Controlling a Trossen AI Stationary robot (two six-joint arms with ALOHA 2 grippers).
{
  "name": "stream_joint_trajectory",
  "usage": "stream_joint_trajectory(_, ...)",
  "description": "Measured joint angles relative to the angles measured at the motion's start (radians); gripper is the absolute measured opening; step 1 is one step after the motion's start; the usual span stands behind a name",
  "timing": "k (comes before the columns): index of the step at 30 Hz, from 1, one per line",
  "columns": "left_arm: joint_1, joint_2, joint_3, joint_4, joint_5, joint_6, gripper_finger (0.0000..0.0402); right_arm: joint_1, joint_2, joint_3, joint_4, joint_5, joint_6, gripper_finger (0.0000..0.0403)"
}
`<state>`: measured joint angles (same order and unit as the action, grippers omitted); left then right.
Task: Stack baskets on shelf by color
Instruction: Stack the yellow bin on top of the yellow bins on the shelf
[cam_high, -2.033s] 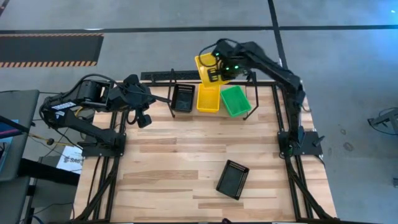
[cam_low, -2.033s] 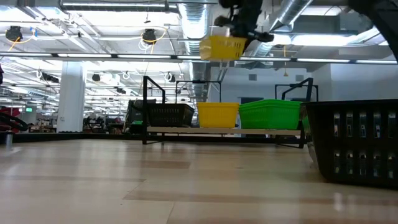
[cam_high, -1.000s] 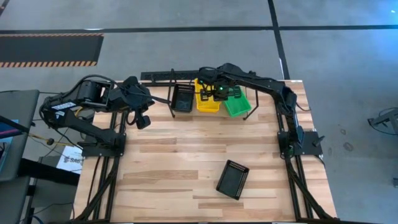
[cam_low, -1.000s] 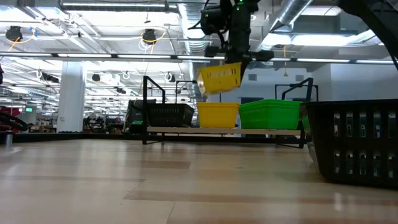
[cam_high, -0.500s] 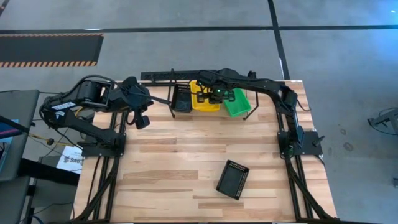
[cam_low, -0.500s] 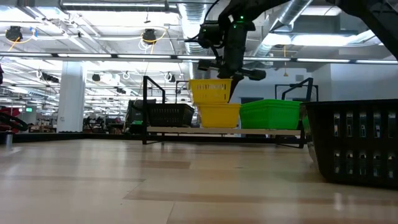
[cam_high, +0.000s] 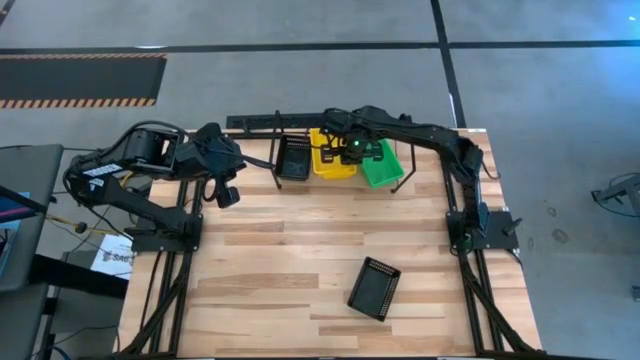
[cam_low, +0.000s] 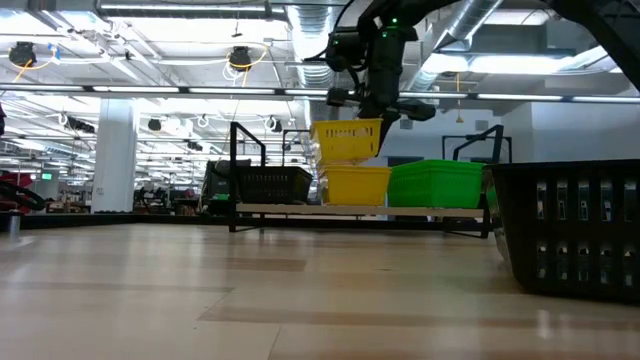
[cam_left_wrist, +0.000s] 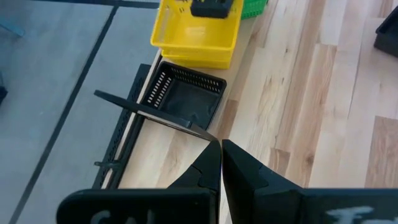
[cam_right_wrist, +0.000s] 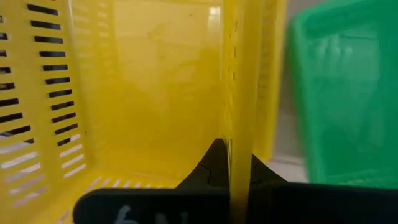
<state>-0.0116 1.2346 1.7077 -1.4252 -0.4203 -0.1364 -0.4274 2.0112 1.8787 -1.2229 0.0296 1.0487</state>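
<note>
My right gripper (cam_high: 350, 148) is shut on a yellow basket (cam_low: 347, 141) and holds it level over the yellow stack (cam_low: 354, 186) in the middle of the shelf (cam_low: 290, 209). The held basket's bottom sits at the stack's rim; I cannot tell whether they touch. On the shelf, black baskets (cam_high: 294, 158) stand left of the yellow stack and green baskets (cam_high: 380, 166) right of it. One more black basket (cam_high: 374, 288) lies on the table near the front. My left gripper (cam_high: 228, 195) is shut and hovers left of the shelf. My right gripper pinches the yellow basket's side wall (cam_right_wrist: 239, 99), the one toward the green baskets, with one finger inside the basket and one outside. The fingers (cam_right_wrist: 214, 165) come from above, pointing down. The basket hangs level below them, right over the yellow stack.
The loose black basket (cam_low: 565, 230) stands close to the low camera on the table's right front. The shelf's black wire legs (cam_left_wrist: 149, 115) rise beside the black baskets. Bare wooden table (cam_high: 280, 250) lies between the shelf and the near edge.
My right gripper has come down toward the yellow stack with the basket. The basket was tilted a second ago and is level now. In the last half second it has shifted a little toward the green baskets.
</note>
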Motion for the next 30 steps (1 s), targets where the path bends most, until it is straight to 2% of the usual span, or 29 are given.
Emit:
stream_joint_trajectory(8, 0.0, 0.0, 0.0, 0.001, 0.001, 0.0, 0.0002, -0.032, -0.021, 0.0, -0.024, 0.024, -0.014, 0.0001)
stream_joint_trajectory(20, 0.0, 0.0, 0.0, 0.001, 0.014, -0.009, 0.0002, -0.033, 0.024, 0.001, 0.023, 0.019, -0.079, 0.0001)
stream_joint_trajectory(30, 0.0, 0.0, 0.0, 0.001, 0.015, -0.013, 0.0002, -0.04, 0.008, 0.001, -0.055, 0.047, -0.084, 0.0001)
